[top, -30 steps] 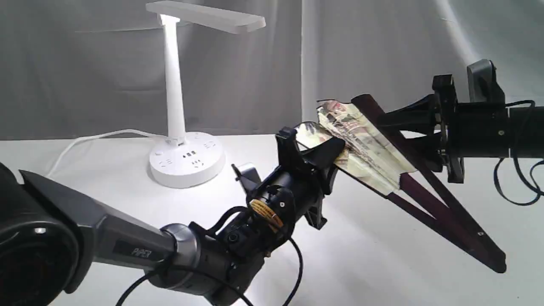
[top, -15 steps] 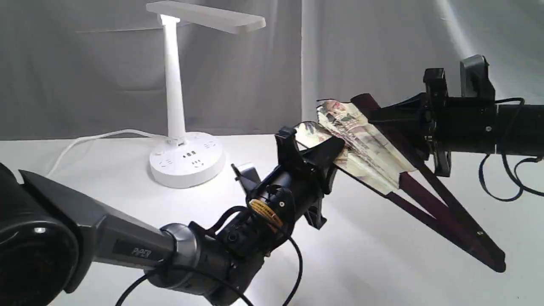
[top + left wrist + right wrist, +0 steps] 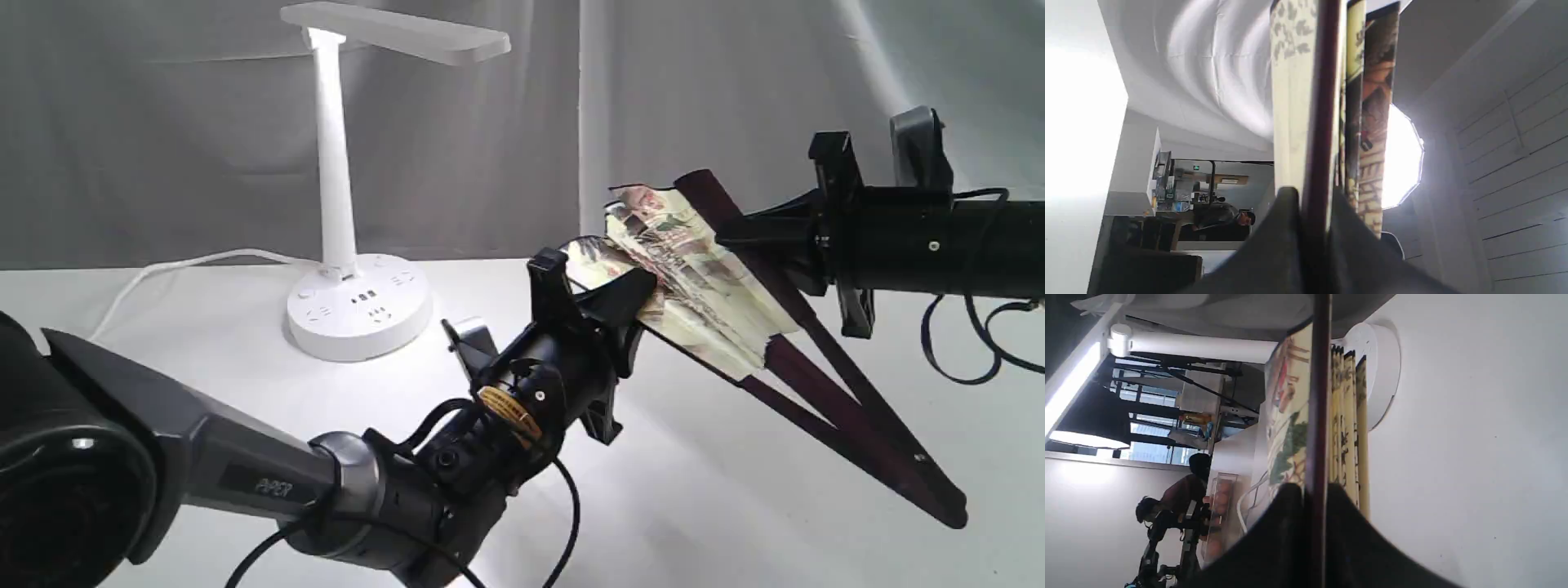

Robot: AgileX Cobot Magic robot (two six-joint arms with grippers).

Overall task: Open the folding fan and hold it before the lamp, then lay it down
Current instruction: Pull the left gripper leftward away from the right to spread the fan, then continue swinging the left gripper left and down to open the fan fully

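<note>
1. Folding fan point(image 3: 702, 286), partly spread, is held tilted betw. both arms.
2. Lower guard is clamped by L gripper point(image 3: 643, 292), upper by R gripper point(image 3: 725, 233).
3. Lamp point(image 3: 335, 204) is seen upright behind, on table point(image 3: 694, 523).

The brand word "PiPER" is showing in pale letters on the dark forearm of the left arm point(image 3: 269, 487) in the exterior view. A yellow label point(image 3: 508, 406) is wrapping round that arm's wrist, its print being too small to read. In the left wrist view a small green sign point(image 3: 1196, 167) is glowing in the far room, unreadable. Dark brush marks on the fan point(image 3: 1372, 122) are looking too blurred to read as writing.
</note>
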